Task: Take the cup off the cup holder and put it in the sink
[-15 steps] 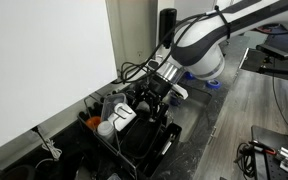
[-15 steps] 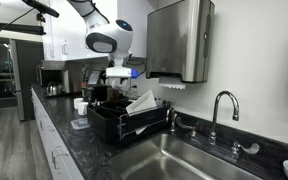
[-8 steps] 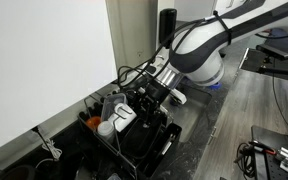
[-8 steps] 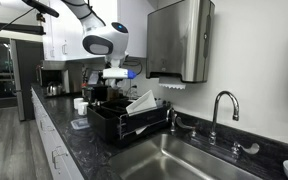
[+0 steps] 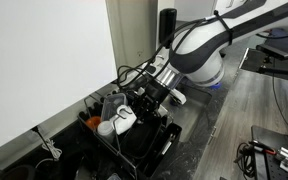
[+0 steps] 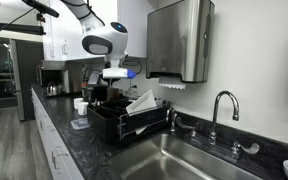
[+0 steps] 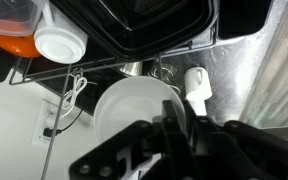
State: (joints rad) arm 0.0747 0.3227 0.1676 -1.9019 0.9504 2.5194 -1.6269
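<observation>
Cup: white, seated in the black wire dish rack at the end nearest the wall; in an exterior view the cup sits right under the arm's wrist.
Cup in wrist view: a round white face fills the middle, with a separate white mug to its right; upright or tilted cannot be told.
Gripper: down in the dish rack at the cup, its dark fingers overlapping the cup's right rim.
Jaws: they look drawn close together at that rim, but the fingers are dark and blurred, so whether they pinch the cup cannot be told.
Dish rack: stands on the dark stone-look countertop, just beside the sink.
Sink: shiny steel basin with a faucet behind it, apart from the cup.
Neighbour: a small round white thing lies near the cup, not touching it.
Wall: a steel paper-towel dispenser hangs above the dish rack.
</observation>
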